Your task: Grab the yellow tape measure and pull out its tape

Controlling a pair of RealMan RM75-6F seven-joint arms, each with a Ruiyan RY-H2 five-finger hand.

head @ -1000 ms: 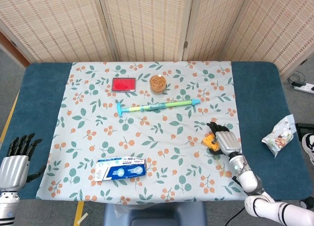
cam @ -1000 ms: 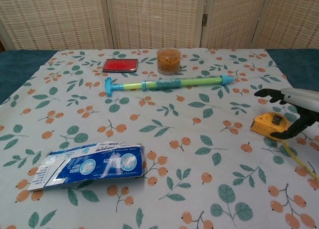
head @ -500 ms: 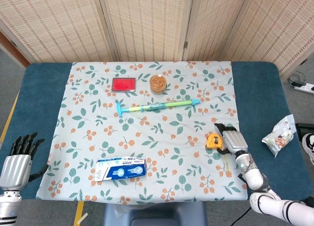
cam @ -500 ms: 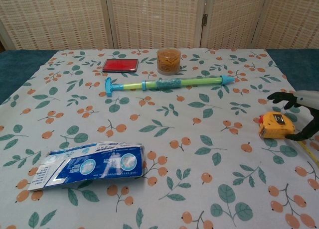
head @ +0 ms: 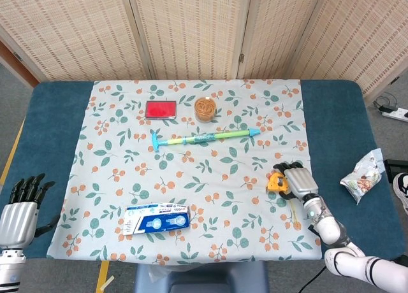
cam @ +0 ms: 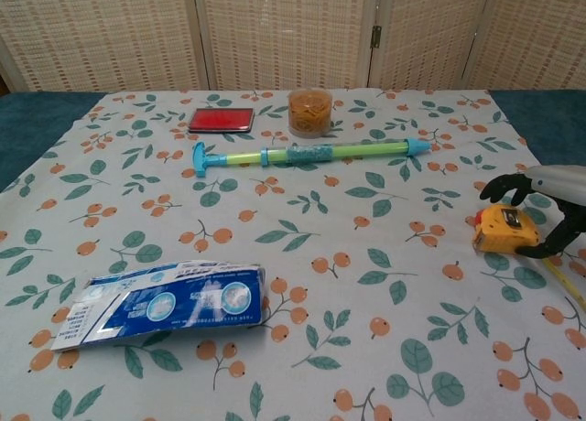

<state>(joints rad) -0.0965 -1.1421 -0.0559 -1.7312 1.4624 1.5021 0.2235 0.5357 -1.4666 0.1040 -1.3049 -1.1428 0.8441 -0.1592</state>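
The right hand (cam: 547,210) arches over the yellow tape measure (cam: 504,229) at the right edge of the flowered cloth (head: 191,178), fingers curled round its far side and thumb at its near side; whether it grips yet I cannot tell. A strip of tape (cam: 563,288) trails toward the near edge. The left hand (head: 19,210) rests open, fingers apart, at the near left, probably waiting to pull.

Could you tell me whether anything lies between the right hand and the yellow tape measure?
Nothing visible does. The right hand is already at the yellow tape measure, its fingers curled around it on the floral cloth; the cloth's other items lie well to the left.
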